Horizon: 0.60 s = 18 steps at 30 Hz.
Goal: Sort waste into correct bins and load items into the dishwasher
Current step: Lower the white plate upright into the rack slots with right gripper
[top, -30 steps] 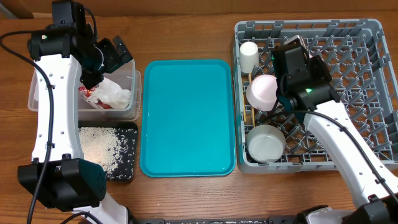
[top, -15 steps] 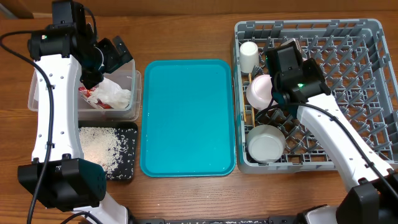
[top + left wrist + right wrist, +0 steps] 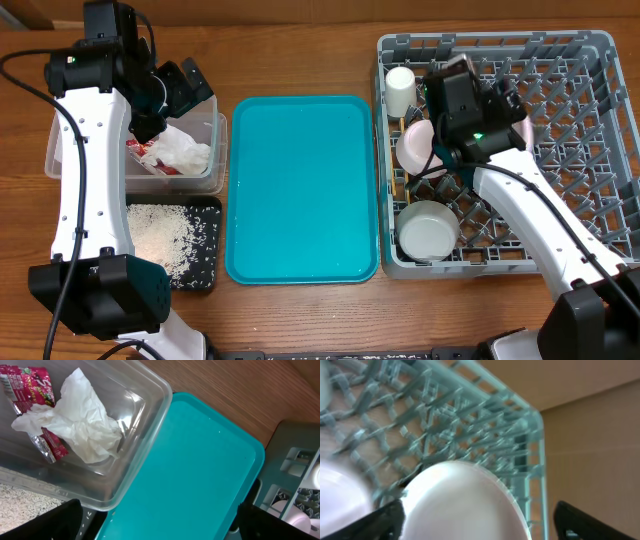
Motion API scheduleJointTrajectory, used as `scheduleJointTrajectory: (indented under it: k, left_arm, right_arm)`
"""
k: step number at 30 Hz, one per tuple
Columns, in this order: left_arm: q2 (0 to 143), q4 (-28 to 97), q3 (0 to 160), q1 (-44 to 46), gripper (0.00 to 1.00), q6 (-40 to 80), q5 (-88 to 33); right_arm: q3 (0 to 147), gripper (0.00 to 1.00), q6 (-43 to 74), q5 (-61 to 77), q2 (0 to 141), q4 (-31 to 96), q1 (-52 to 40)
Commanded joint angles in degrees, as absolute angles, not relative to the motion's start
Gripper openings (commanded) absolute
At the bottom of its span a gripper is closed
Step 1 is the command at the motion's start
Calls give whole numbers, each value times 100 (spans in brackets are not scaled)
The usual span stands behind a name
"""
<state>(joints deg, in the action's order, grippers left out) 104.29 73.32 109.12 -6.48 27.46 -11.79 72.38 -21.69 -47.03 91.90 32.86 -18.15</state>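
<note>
The grey dishwasher rack [image 3: 590,120] holds a pale cup [image 3: 401,88], a whitish-pink bowl [image 3: 412,148] and a white bowl [image 3: 428,228] along its left side. My right gripper [image 3: 440,150] hangs over a plate. In the right wrist view the plate [image 3: 465,505] fills the space between my fingers, and my right gripper [image 3: 480,520] is open, with a gap at the right finger. My left gripper [image 3: 185,88] is open and empty above the clear tub [image 3: 218,150]. That tub holds the white tissue [image 3: 82,425] and red wrapper [image 3: 30,387]. Rice grains [image 3: 160,237] lie in the black tray [image 3: 212,245].
The teal tray [image 3: 300,190] lies bare between the bins and the rack. Upright pegs fill the right part of the rack. Wooden tabletop surrounds everything. Thin wooden sticks [image 3: 397,180] show beside the pink bowl at the rack's left wall.
My right gripper has opened and let go of the plate, which now leans among the pegs. The right arm shifted slightly left and back. The left arm has not moved.
</note>
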Motion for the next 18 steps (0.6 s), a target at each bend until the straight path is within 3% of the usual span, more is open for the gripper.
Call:
scheduleJointTrajectory:
  k: [1, 4, 10, 18]
  left_arm:
    - [10436, 7332, 10997, -628, 100, 2700, -1155]
    - [10436, 7330, 10997, -631, 100, 2700, -1155]
    - [10436, 7330, 10997, -631, 100, 2700, -1155]
    - [10436, 7328, 10997, -631, 100, 2700, -1155]
  right_arm:
    - [7244, 100, -2891, -5577, 9216, 2773, -1861]
    - [7244, 100, -3203, -5828, 9216, 2093, -1935]
    - [7244, 100, -2342, -5400, 9216, 1881, -2300]
    - [7244, 100, -213, -2377, 9216, 2436, -2672]
